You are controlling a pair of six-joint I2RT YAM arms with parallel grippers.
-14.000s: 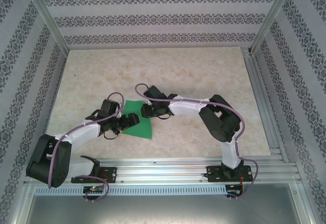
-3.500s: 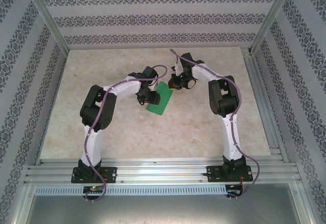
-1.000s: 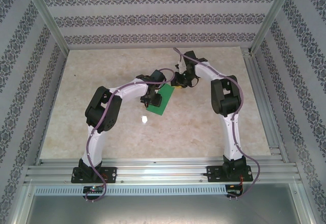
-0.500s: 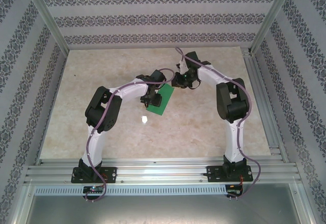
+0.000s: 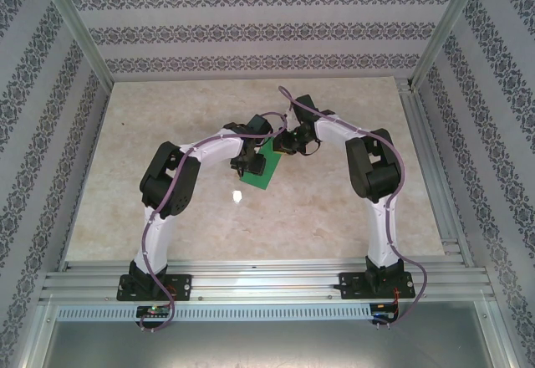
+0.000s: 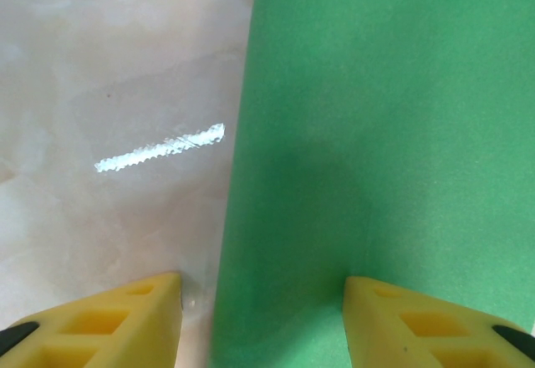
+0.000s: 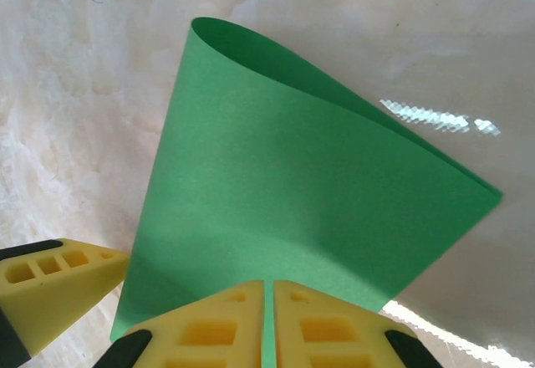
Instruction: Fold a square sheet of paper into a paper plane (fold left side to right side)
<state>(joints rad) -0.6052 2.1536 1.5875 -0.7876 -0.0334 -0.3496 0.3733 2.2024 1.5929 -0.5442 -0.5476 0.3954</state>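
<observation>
The square sheet of paper (image 5: 264, 172) is bright green and lies folded over on the table's middle. In the right wrist view the paper (image 7: 284, 184) curls in a soft loop at its far side, uncreased. My right gripper (image 5: 285, 144) is shut just above the sheet, with a thin green strip showing between its closed yellow fingers (image 7: 269, 328). My left gripper (image 5: 249, 164) is open and low over the paper (image 6: 376, 134), straddling its left edge (image 6: 263, 322). One finger stands over the marble, the other over the paper. Another yellow finger (image 7: 50, 288) shows beside the sheet.
The marble tabletop (image 5: 130, 174) stretches free to the left and near side. Aluminium rails (image 5: 426, 167) run along the right edge and the near edge by the arm bases. Patterned walls enclose the other sides. A light glare (image 5: 238, 198) sits just near the paper.
The right gripper has moved right and farther away, and its elbow swung in. The left arm has moved in toward the middle and down to the sheet.
</observation>
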